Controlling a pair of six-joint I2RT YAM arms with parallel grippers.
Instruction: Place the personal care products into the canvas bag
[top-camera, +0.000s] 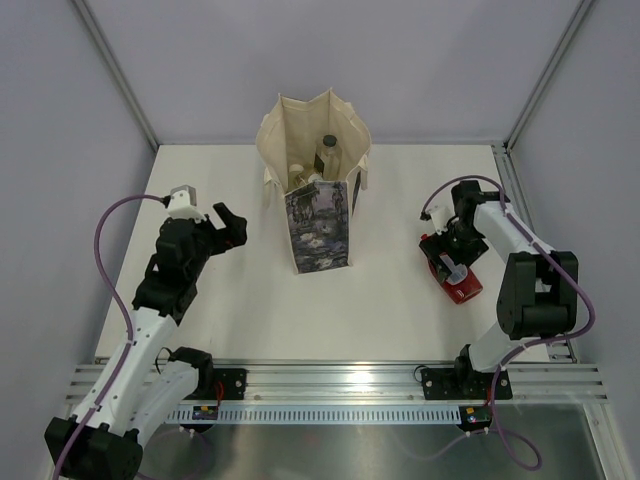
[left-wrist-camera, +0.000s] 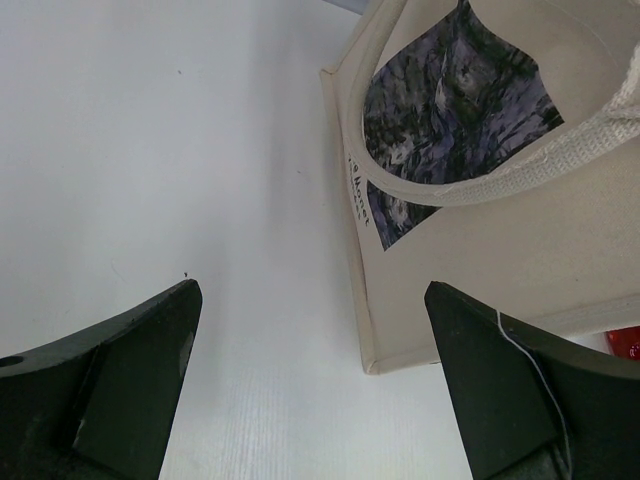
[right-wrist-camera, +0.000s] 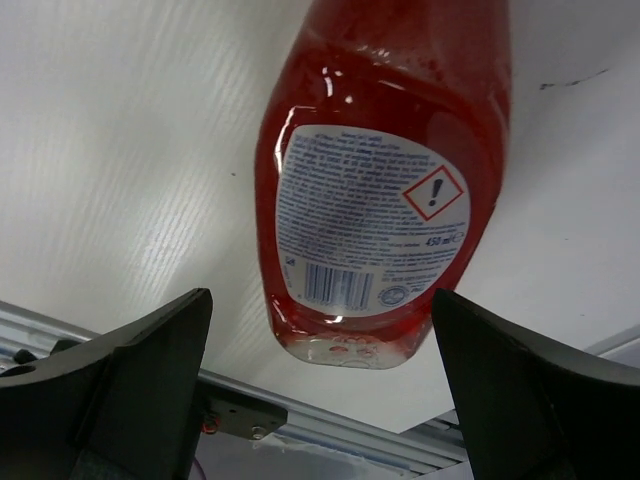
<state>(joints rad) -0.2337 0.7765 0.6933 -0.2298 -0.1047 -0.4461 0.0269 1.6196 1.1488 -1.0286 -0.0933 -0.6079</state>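
Note:
The canvas bag (top-camera: 318, 215) stands upright at the back centre, its dark print facing the front. Inside its open top I see a clear bottle with a black cap (top-camera: 328, 150) and pale items (top-camera: 301, 176) I cannot identify. The flat red bottle (top-camera: 460, 282) lies on the table at the right, label up. My right gripper (top-camera: 440, 248) is open, its fingers astride the bottle's base (right-wrist-camera: 370, 220) without touching it. My left gripper (top-camera: 228, 224) is open and empty, left of the bag; in the left wrist view the bag (left-wrist-camera: 480, 250) fills the right side beyond my left gripper (left-wrist-camera: 312, 288).
The white table (top-camera: 240, 300) ends at an aluminium rail (top-camera: 340, 385) along the front. Grey enclosure walls and frame posts (top-camera: 115, 70) close in the left, back and right. The rail also shows under the red bottle in the right wrist view (right-wrist-camera: 250, 415).

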